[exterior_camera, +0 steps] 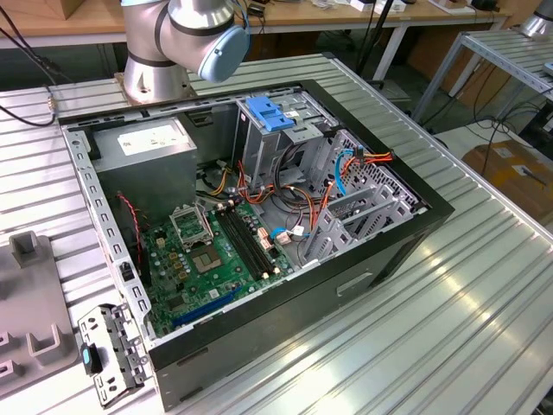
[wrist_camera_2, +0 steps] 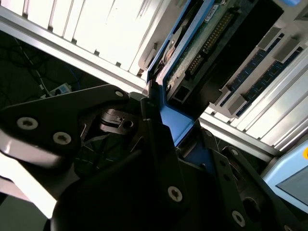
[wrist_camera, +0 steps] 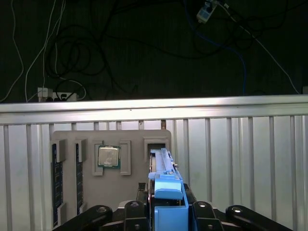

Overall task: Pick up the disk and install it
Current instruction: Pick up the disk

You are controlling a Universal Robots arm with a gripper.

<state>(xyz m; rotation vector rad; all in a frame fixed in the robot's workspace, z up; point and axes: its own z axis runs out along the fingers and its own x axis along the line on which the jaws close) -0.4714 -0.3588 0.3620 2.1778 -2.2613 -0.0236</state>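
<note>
The disk [wrist_camera: 161, 161] stands on edge, a flat drive in a blue plastic carrier frame [wrist_camera: 168, 195]. Its far end is at a slot of the grey fixture tray [wrist_camera: 96, 197]; whether it still rests in the slot I cannot tell. My gripper [wrist_camera: 166, 208] is shut on the blue frame, with black fingers [wrist_camera: 137, 208] on either side. In the second wrist view the disk [wrist_camera_2: 202, 43] shows its green circuit side and blue edge, and my gripper [wrist_camera_2: 174, 126] clamps the blue end.
The open computer case [exterior_camera: 415, 226] lies on the ribbed metal table, with a motherboard [exterior_camera: 216, 251], a grey power-supply box [exterior_camera: 147, 143] and a tall drive cage topped by a blue latch [exterior_camera: 272, 114]. The arm's base [exterior_camera: 160, 60] stands behind it. The tray holds a processor [wrist_camera: 109, 156] and memory sticks [wrist_camera: 57, 178].
</note>
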